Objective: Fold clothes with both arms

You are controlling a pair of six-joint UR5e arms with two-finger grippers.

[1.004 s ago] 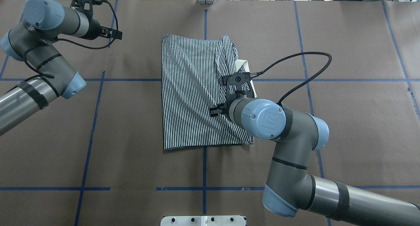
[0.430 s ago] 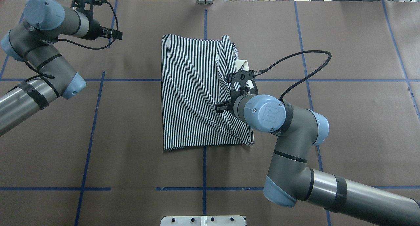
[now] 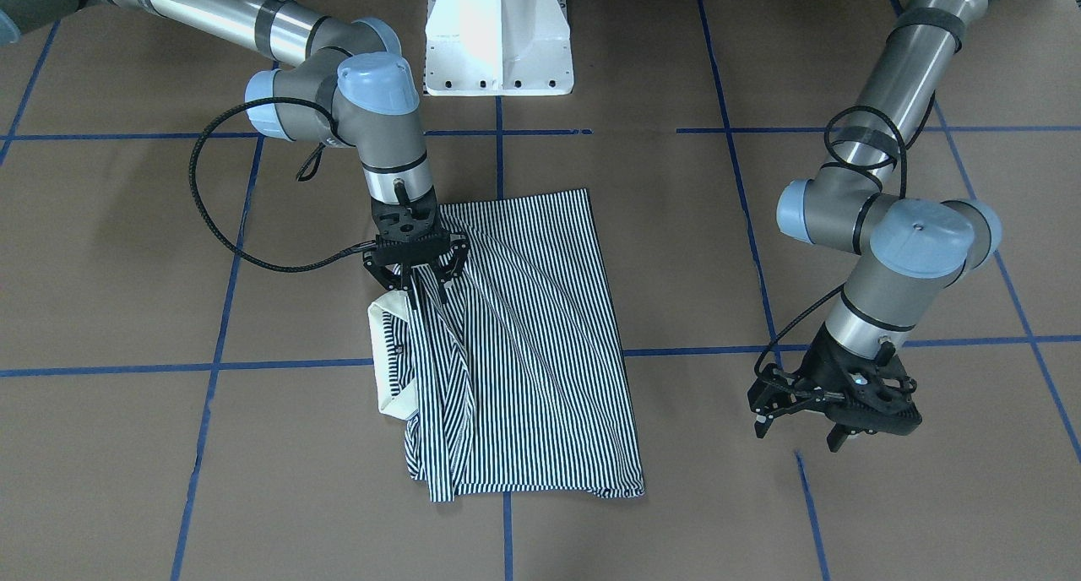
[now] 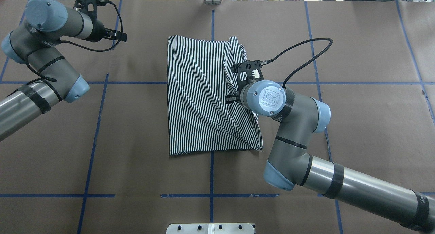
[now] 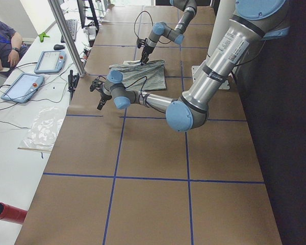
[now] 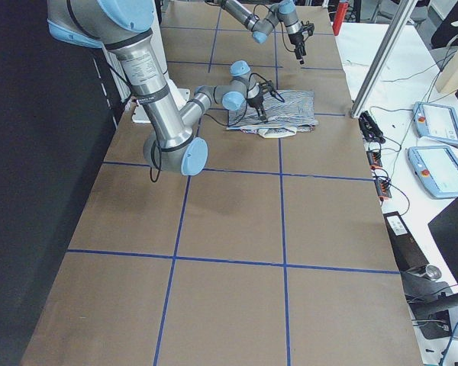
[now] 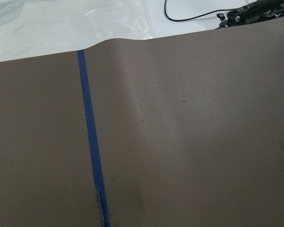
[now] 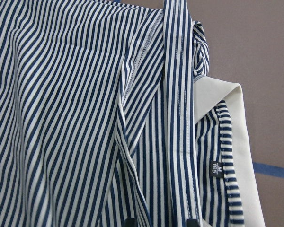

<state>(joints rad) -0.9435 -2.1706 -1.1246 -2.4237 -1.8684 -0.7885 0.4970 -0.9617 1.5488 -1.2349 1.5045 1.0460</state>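
— Brown-paper tabletop [image 4: 136, 142]; navy-and-white striped polo shirt [image 4: 197, 101] lies part-folded at centre. Black right gripper [image 8: 161, 221], jaws apart, straddles the placket beside the cream collar [image 8: 213, 94].
— Pinch every layer squarely. Black left gripper [image 3: 798, 433] waits far left, jaws apart.

One striped polo shirt [image 4: 197, 98], two arms [image 4: 51, 67] [image 4: 306, 159], two tools [image 3: 798, 436] [image 3: 418, 298], one white pedestal [image 3: 498, 40].

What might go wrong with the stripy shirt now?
1. The right gripper hangs open over bunched folds of the shirt, right beside the collar. It may pinch several layers at once and drag the fold crooked.
2. The left gripper is off to the side over bare table, so a one-handed pull could slide the whole shirt.
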